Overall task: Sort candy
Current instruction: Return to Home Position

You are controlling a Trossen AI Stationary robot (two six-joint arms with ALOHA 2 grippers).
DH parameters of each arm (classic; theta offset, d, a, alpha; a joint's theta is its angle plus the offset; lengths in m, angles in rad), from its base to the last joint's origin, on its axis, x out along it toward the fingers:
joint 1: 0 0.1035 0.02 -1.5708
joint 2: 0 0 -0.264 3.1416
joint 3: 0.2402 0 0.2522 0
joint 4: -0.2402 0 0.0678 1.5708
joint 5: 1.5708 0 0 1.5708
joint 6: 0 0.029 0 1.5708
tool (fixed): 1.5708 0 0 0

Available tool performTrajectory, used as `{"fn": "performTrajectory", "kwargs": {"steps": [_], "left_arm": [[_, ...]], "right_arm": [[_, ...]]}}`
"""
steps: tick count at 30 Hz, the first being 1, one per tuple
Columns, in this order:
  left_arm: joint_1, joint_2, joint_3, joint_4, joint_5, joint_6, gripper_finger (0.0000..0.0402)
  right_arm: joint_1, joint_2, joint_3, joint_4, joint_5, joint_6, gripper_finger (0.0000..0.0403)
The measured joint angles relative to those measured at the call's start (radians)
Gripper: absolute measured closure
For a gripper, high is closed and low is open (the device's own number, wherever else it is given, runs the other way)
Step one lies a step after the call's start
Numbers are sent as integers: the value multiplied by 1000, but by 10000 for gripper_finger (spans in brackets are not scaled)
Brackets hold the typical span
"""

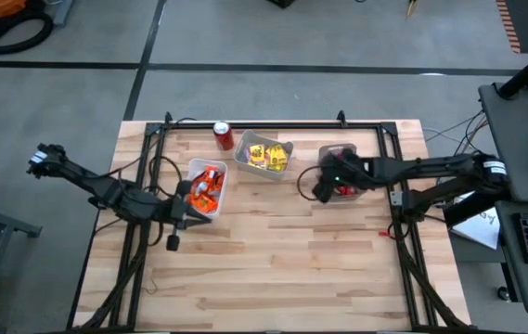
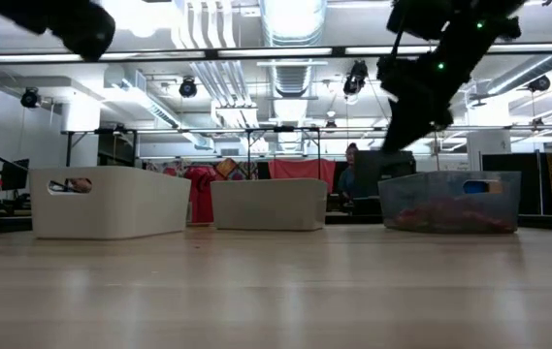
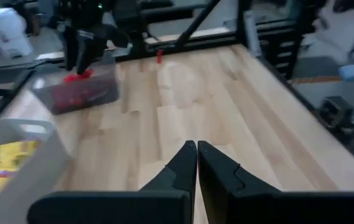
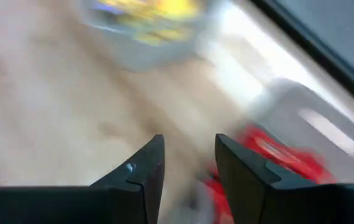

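Three bins stand along the table's far part. A white bin [image 1: 207, 185] holds orange candy [image 1: 210, 182]. A white bin [image 1: 264, 154] holds yellow candy [image 1: 269, 156]. A clear bin [image 1: 340, 171] holds red candy [image 3: 80, 93]. My left gripper [image 1: 206, 217] is shut and empty, above the table just near of the orange bin; it also shows in its wrist view [image 3: 196, 151]. My right gripper [image 1: 323, 188] is open and empty [image 4: 188, 144], above the clear bin's [image 2: 450, 200] near left corner. A red candy [image 3: 76, 77] shows just below its fingers; whether they touch it I cannot tell.
A red soda can [image 1: 224, 136] stands at the far edge, left of the yellow bin. A small red thing [image 1: 383, 232] lies by the right frame rail. Black frame rails [image 1: 401, 215] run along the table's sides and far edge. Bare wood [image 1: 282, 260] fills the near half.
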Motion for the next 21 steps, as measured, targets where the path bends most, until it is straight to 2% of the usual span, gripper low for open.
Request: {"fn": "performTrajectory", "kwargs": {"steps": [3, 6, 11, 19, 21], "left_arm": [[0, -98, -101, 57, 63, -3, 402], [5, -202, -187, 90, 60, 1, 402], [26, -387, -296, 106, 32, 36, 402], [34, -686, -400, 95, 41, 100, 402], [37, -686, -413, 107, 37, 117, 402]], "right_arm": [[8, -41, -101, 247, -177, -158, 276], [8, -90, -203, 437, -319, -298, 286], [7, -185, -360, 620, -326, -426, 312], [8, -310, -554, 794, -329, -422, 351], [8, -340, -593, 831, -329, -423, 357]]}}
